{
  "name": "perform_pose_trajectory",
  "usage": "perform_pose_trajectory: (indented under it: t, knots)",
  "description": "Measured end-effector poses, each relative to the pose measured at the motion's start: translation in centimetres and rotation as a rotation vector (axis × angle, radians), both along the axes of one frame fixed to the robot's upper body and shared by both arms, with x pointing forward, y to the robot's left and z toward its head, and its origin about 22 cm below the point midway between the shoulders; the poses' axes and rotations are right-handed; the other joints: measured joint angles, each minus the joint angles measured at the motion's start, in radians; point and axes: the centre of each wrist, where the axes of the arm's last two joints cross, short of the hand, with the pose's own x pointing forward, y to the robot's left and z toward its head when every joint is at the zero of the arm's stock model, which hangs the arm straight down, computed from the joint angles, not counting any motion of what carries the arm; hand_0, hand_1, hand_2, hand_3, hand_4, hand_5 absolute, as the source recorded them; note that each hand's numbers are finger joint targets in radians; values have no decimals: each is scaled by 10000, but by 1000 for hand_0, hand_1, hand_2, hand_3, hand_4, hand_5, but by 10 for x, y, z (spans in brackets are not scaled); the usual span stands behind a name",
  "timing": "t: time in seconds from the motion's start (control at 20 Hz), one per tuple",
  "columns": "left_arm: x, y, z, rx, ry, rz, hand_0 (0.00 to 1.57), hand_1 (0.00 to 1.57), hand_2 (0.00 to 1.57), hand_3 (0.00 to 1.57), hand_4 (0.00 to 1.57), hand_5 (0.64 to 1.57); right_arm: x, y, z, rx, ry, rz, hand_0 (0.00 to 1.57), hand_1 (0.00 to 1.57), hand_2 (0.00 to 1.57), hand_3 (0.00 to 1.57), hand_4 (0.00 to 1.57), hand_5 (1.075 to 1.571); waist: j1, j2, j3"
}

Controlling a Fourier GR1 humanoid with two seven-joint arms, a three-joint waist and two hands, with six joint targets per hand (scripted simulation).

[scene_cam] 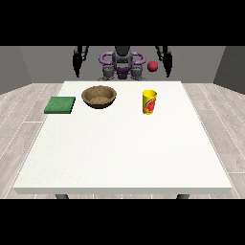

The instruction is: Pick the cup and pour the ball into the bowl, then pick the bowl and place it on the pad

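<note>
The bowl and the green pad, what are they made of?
The bowl looks like wood: brown, matte, with a speckled paler inside. The green pad looks like soft foam or cloth: flat, dull, no shine. The look alone can't settle either one.

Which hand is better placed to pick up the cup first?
The robot's left hand, at the view's right. The yellow cup stands on that side of the table; the other hand hangs on the bowl's side.
</note>
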Motion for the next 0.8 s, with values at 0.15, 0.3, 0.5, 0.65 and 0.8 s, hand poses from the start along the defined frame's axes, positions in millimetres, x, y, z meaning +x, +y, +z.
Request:
perform_pose_trajectory:
  t: [0.15,0.3,0.5,0.65,0.8]
  knots:
    - [1,2,11,110,-165,-37,0,0,0,0,0,1535,2,-5,12,-182,-163,-19,0,0,0,305,1058,1571,-34,-954,29]
    - [4,4,23,215,-324,-144,0,0,0,0,0,1535,3,-9,24,-374,-249,-5,0,0,0,305,1058,1571,-101,-1846,44]
    - [17,-18,52,-1459,-806,-534,0,0,0,0,0,1535,16,40,57,860,-950,713,0,0,0,0,829,1571,-4,-3489,50]
    - [15,-24,66,-2637,-382,-614,0,0,0,0,0,1546,12,73,67,1386,-328,733,0,0,0,0,675,1569,274,-4275,67]
    - [11,-26,70,-3218,155,-631,0,0,0,0,0,1536,-1,108,69,1819,460,684,0,0,0,0,574,1571,283,-4575,82]
